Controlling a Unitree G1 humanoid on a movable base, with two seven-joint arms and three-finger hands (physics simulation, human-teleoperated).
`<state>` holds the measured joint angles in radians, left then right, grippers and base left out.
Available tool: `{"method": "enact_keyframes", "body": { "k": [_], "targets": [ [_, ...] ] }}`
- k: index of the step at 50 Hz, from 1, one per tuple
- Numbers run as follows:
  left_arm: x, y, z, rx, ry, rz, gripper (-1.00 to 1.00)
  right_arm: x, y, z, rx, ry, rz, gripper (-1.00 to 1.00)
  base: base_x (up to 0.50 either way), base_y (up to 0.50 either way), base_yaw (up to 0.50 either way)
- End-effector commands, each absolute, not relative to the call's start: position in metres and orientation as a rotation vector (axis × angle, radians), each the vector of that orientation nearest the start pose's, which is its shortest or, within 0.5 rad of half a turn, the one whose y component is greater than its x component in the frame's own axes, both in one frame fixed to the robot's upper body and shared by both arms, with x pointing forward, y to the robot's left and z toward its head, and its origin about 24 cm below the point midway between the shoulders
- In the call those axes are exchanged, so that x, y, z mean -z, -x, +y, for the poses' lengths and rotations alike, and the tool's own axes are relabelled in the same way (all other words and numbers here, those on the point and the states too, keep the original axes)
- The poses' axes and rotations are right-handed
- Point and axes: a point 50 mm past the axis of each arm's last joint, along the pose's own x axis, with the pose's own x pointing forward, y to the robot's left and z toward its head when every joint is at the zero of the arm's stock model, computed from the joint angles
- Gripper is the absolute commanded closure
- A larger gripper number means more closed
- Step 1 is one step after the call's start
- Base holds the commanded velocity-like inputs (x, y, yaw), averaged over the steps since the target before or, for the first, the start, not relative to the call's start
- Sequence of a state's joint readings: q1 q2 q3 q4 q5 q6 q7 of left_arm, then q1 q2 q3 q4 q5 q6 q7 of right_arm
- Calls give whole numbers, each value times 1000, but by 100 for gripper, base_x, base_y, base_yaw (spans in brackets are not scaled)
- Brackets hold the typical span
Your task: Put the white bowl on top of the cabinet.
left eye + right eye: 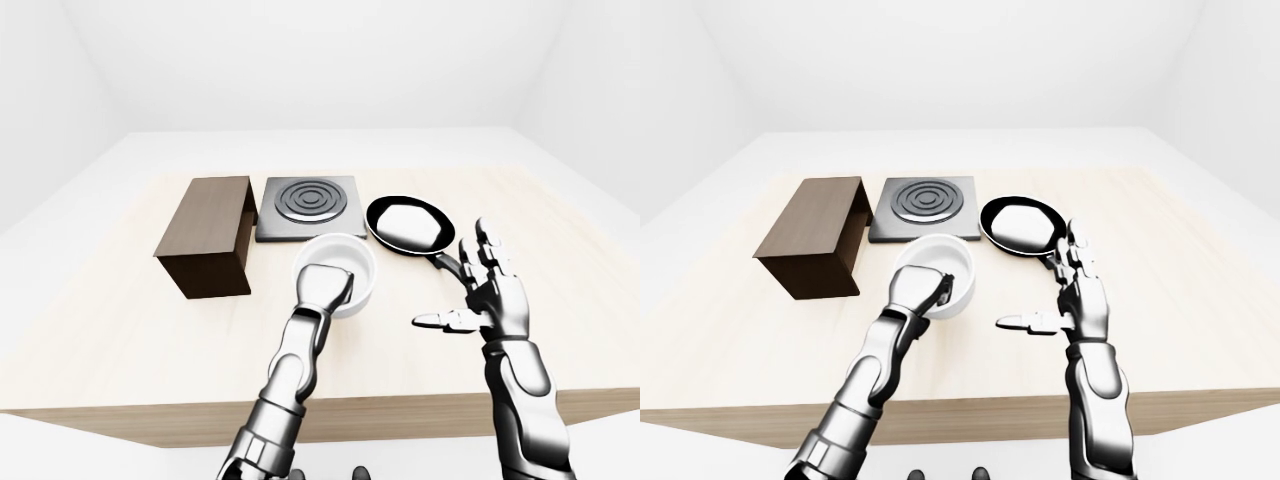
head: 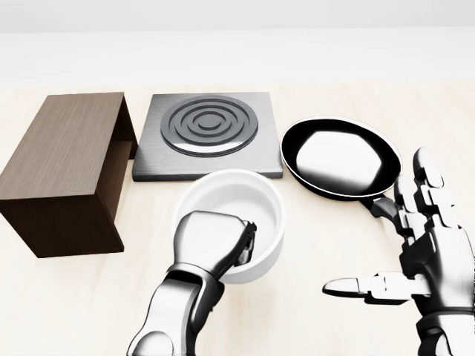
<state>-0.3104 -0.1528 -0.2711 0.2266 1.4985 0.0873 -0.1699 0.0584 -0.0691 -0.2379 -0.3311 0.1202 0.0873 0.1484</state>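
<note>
- Holding the round white bowl by its near rim, the left hand has its fingers closed on it.
- Right hand is spread wide, holding nothing.
- Bowl must go left onto the brown wooden cabinet; not done yet.

bowl: plain white
cabinet: dark brown woodgrain
hotplate: grey, dark concentric rings
pan: black, glossy
counter: pale wood
hands: white and black
</note>
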Motion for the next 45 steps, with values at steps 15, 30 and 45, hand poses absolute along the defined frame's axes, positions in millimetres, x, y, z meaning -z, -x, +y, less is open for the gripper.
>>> {"method": "enact_keyframes", "body": {
  "k": [15,30,45],
  "targets": [
    [-136,-316,48,204,-1455,-236,100,-98,-231,-206,53,12,-191,-100,0,0,0],
    [-193,-336,62,142,-1488,-271,100,-96,-231,-203,45,14,-183,-100,0,0,0],
    [-258,-360,78,37,-1474,-367,100,-93,-231,-199,34,22,-166,-100,0,0,0]
  ]
}}
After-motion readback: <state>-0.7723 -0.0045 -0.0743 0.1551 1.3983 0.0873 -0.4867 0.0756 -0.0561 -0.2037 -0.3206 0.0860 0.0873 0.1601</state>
